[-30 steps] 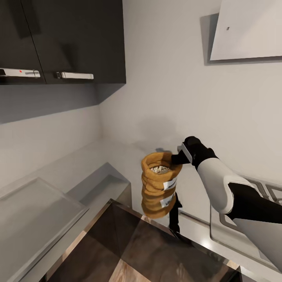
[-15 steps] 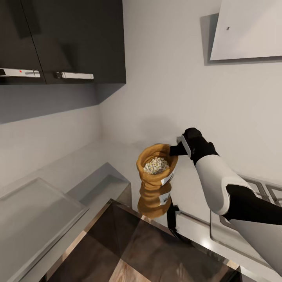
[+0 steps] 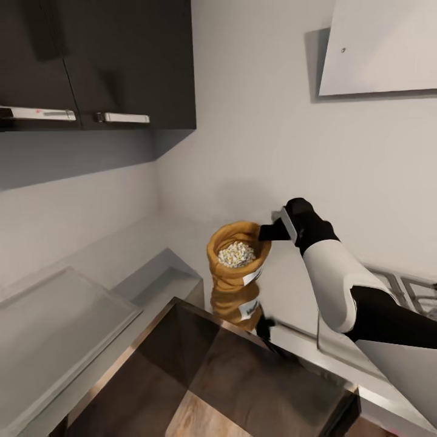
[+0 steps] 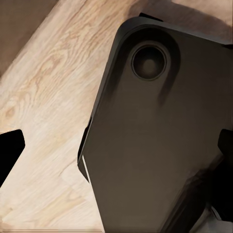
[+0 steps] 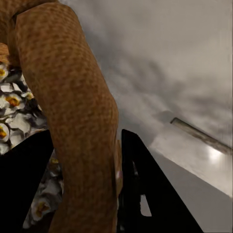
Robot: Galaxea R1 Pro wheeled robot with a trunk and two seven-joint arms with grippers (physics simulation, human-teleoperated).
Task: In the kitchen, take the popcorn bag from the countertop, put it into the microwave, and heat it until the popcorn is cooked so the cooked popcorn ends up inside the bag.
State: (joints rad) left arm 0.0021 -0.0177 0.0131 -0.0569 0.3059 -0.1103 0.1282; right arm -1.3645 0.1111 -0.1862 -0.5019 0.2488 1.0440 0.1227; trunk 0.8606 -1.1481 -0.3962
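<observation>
Head view first: the popcorn bag [image 3: 235,267] hangs in the air just off the tip of the right gripper [image 3: 269,232], its rolled rim pinched there, and below it sits its own mirror image in the glossy countertop [image 3: 291,285]. Mouth up, base down: the long axis runs near vertical, leaning a touch, with the opening tipped toward the camera so the popcorn [image 3: 235,254] shows as a whitish heap with yellow flecks inside. The small white label faces out on the side nearest the gripper.

Right wrist view confirms the hold: the thick tan rim passes between the two dark fingers [image 5: 141,194], and they are clamped onto it, kernels visible beside one finger.

By my read, the pick-up is done and the carry is in hand. No microwave is in sight from here, so whether this bag is heading in or coming out I cannot say. The next move calls for keeping that mouth upward and the grip firm on the rim, since a tilt would spill the heap.

Further out from the tool: a gas hob to the right of the bag, dark wall cabinets [image 3: 109,60] high above it.

Left wrist view gives a dark robot panel over wood-grain floor; the left gripper's state I cannot tell.
</observation>
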